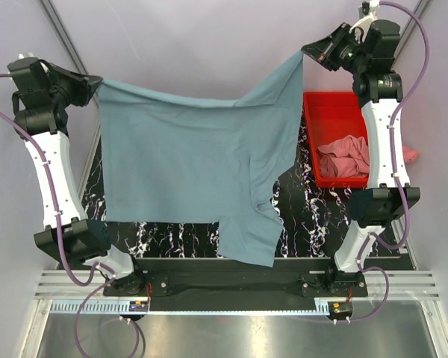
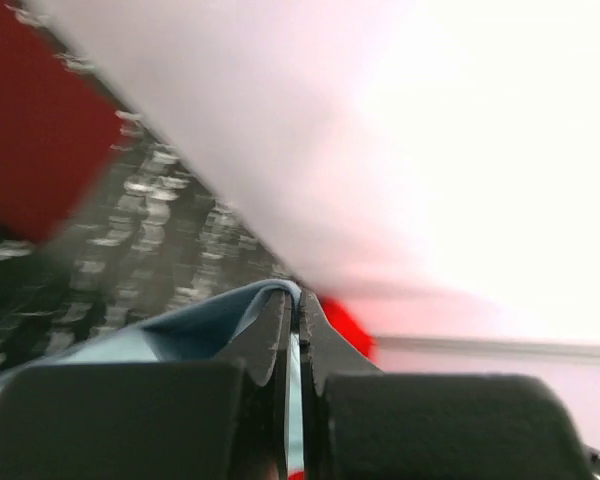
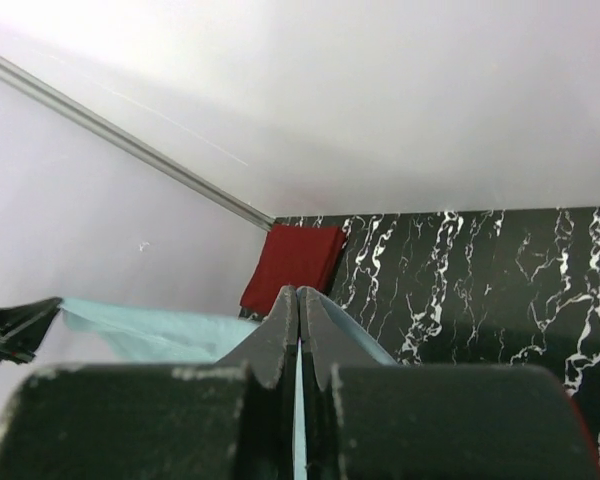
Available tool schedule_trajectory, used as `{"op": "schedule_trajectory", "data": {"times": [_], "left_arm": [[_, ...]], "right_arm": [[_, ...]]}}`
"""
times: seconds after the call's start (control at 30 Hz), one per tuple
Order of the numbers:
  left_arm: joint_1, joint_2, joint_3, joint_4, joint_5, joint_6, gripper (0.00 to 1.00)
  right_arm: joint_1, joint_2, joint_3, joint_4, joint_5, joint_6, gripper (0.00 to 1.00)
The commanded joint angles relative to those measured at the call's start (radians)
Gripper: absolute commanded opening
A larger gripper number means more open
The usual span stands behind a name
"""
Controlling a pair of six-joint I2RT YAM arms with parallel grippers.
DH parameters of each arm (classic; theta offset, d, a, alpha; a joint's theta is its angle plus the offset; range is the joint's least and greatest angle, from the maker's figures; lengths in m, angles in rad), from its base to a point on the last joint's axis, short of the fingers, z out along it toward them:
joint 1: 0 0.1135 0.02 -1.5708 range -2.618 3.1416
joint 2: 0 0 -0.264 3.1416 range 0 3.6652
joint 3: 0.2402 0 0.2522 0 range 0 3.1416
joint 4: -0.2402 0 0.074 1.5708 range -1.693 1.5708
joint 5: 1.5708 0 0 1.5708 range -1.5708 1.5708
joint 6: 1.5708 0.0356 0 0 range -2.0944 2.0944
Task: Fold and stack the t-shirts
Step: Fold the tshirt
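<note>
Where the arms were bolted at the near edge, one part of the grey-blue t-shirt (image 1: 187, 156) hung lowest over the black marbled table (image 1: 313, 216), while the rest was spread in the air between both arms. Farther back on the right, the salmon pink t-shirt (image 1: 343, 158) lay crumpled in the red tray (image 1: 328, 108). Farthest off, the left gripper (image 1: 92, 82) and the right gripper (image 1: 308, 52) were each pinched tight on an upper corner of the grey-blue cloth. The maroon t-shirt (image 3: 295, 262) lay on the table by the wall.
</note>
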Motion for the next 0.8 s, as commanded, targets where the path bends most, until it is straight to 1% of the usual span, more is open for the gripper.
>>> {"op": "schedule_trajectory", "data": {"times": [0.0,0.03,0.07,0.1,0.13,0.17,0.2,0.23,0.27,0.3,0.33,0.37,0.4,0.43,0.5,0.57,0.63,0.67,0.7,0.77], "left_arm": [[0.042,0.007,0.043,0.065,0.165,-0.149,0.0],[0.07,-0.029,0.066,0.047,0.148,-0.134,0.0],[0.101,-0.046,0.102,-0.003,0.1,-0.118,0.0],[0.154,-0.06,0.098,-0.016,0.082,-0.11,0.0],[0.155,-0.077,0.074,0.002,0.085,-0.122,0.0],[0.129,-0.071,0.022,0.034,0.116,-0.142,0.0],[0.018,-0.057,0.005,0.041,0.14,-0.165,0.0],[-0.038,-0.051,-0.009,0.042,0.156,-0.157,0.0],[-0.074,-0.066,-0.044,0.003,0.148,-0.141,0.0],[-0.05,-0.092,-0.073,-0.019,0.147,-0.107,0.0],[0.014,-0.173,-0.113,-0.022,0.153,-0.087,0.0],[0.161,-0.187,-0.1,-0.065,0.148,-0.032,0.0],[0.194,-0.168,0.001,-0.159,0.128,0.02,0.0],[0.201,-0.151,0.056,-0.197,0.113,0.039,0.0],[0.097,-0.152,0.077,-0.119,0.151,-0.034,0.0],[0.052,-0.16,0.089,-0.133,0.171,-0.062,0.0],[0.087,-0.195,0.08,-0.157,0.17,-0.058,0.0],[0.148,-0.227,0.062,-0.136,0.185,-0.077,0.0],[0.183,-0.279,0.048,-0.11,0.206,-0.093,0.0],[0.272,-0.318,0.047,-0.059,0.269,-0.132,0.0]], "right_arm": [[-0.039,-0.01,0.155,0.005,-0.009,-0.028,0.0],[-0.04,-0.01,0.163,-0.019,0.023,-0.04,0.0],[-0.043,-0.03,0.153,-0.015,0.025,-0.031,0.0],[-0.039,-0.042,0.099,0.006,0.02,-0.016,0.0],[-0.034,-0.07,0.055,0.079,-0.007,0.01,0.0],[-0.028,-0.084,0.013,0.112,-0.016,0.053,0.0],[-0.021,-0.099,-0.06,0.135,-0.016,0.058,0.0],[-0.019,-0.124,-0.09,0.143,-0.007,0.055,0.0],[-0.017,-0.139,-0.117,0.143,-0.003,0.049,0.0],[-0.017,-0.156,-0.165,0.14,0.004,0.047,0.0],[-0.019,-0.185,-0.177,0.114,0.008,0.026,0.0],[-0.019,-0.199,-0.191,0.1,0.007,0.008,0.0],[-0.019,-0.216,-0.193,0.079,0.019,-0.011,0.0],[-0.017,-0.248,-0.199,0.048,0.031,-0.035,0.0],[-0.019,-0.283,-0.228,0.04,0.06,-0.049,0.0],[-0.017,-0.326,-0.222,0.025,0.076,-0.059,0.0],[-0.017,-0.355,-0.188,-0.013,0.092,-0.077,0.0],[-0.017,-0.363,-0.15,-0.026,0.097,-0.085,0.0],[-0.017,-0.371,-0.127,-0.039,0.112,-0.094,0.0],[-0.017,-0.392,-0.055,-0.093,0.137,-0.134,0.0]]}}
